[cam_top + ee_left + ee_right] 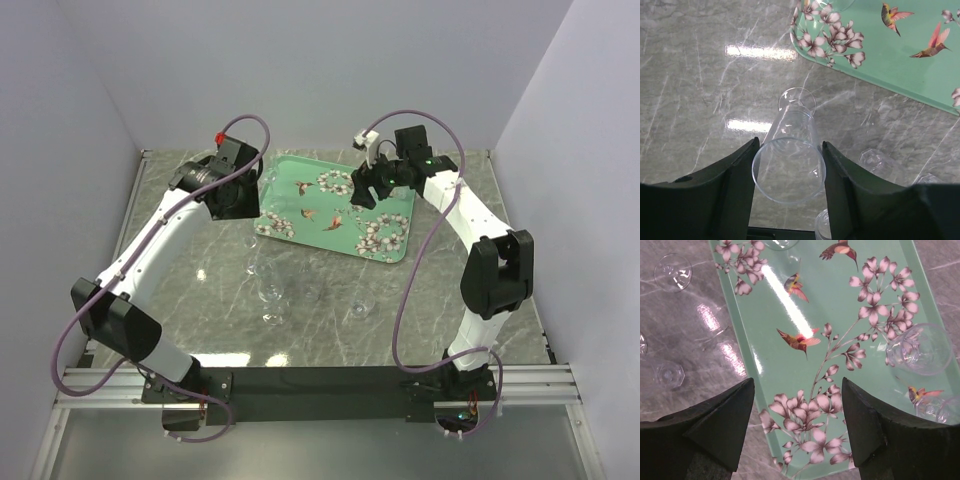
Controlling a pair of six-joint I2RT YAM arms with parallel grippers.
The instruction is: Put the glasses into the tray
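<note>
One clear tumbler (788, 170) is clenched between the left jaws, over the marble worktop (700, 90) just beside a corner of the mint-green tray (900, 55). Three glasses (920, 347) stand inside the tray near its rim; other glasses (270, 295) sit scattered on the worktop nearby. The right jaws hang released, empty, above the tray

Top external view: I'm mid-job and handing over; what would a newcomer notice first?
The mint-green tray with blossoms and birds, at the far middle of the grey marble table, stands out most. The left gripper is shut on a clear glass just off the tray's corner; the right gripper hangs open and empty over the tray, near a glass already in it.
</note>
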